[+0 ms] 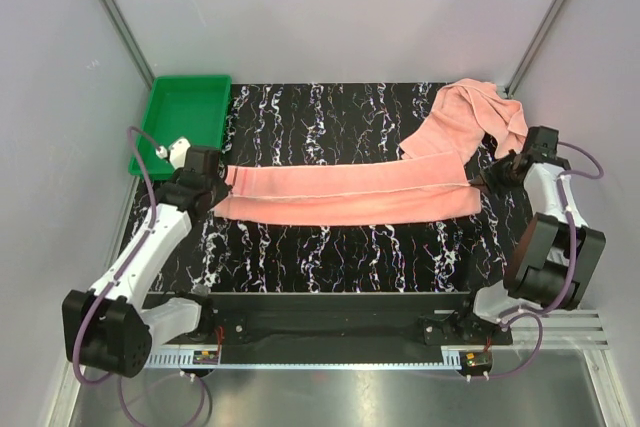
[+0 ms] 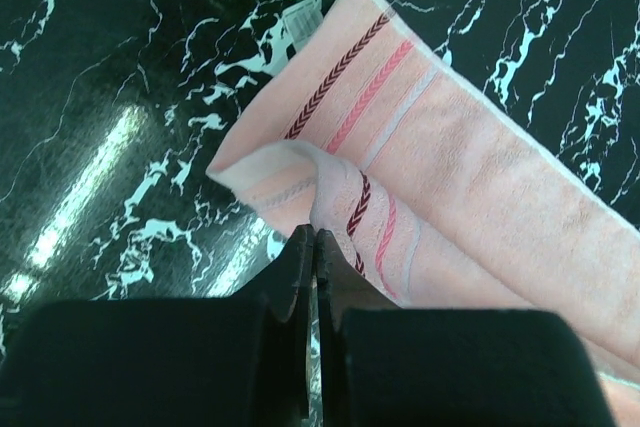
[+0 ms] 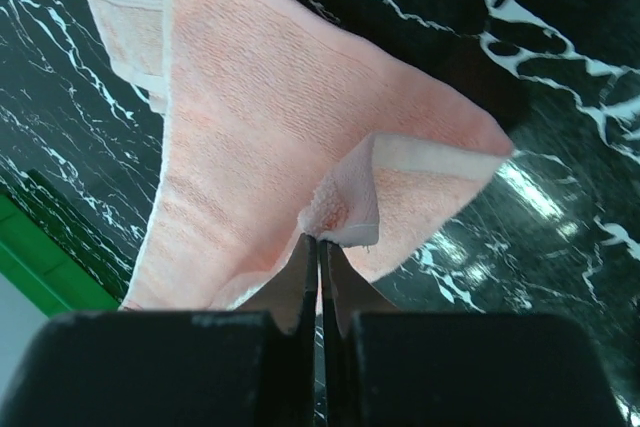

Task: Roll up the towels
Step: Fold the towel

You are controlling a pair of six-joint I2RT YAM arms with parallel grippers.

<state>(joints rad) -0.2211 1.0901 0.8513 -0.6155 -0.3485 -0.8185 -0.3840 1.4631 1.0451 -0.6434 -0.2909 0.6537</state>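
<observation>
1. My left gripper point(image 2: 315, 239) is pinched tight on the flat towel point(image 1: 350, 195). The jaws meet with only cloth between them, gripping a turned-over corner of its striped end.
2. That end carries three bands point(image 2: 345, 82): a maroon chevron, a pink one and a pale grey one. It lies just beside the near right corner of the tray point(image 1: 180, 112). In the left wrist view the green corner shows just past the hem, with a small white tag point(image 2: 300, 17) at the towel's edge below it.
3. My right gripper point(image 3: 320, 245) is likewise clamped on cloth. It holds a bunched corner at the same towel's other end, the end farthest from the tray.
4. Between the two grippers, the flat towel is stretched as one long band, its held edge taut above the table and the rest lying on it. It runs straight away from the tray to the right, with a thin line along its length; I cannot tell whether that is a fold or a seam.
5. The second towel point(image 1: 475, 112) lies crumpled well apart from the tray, at the table's far right and about level with the tray. One tail of it slopes down to touch the flat towel's far edge, towards the end away from the tray.
</observation>
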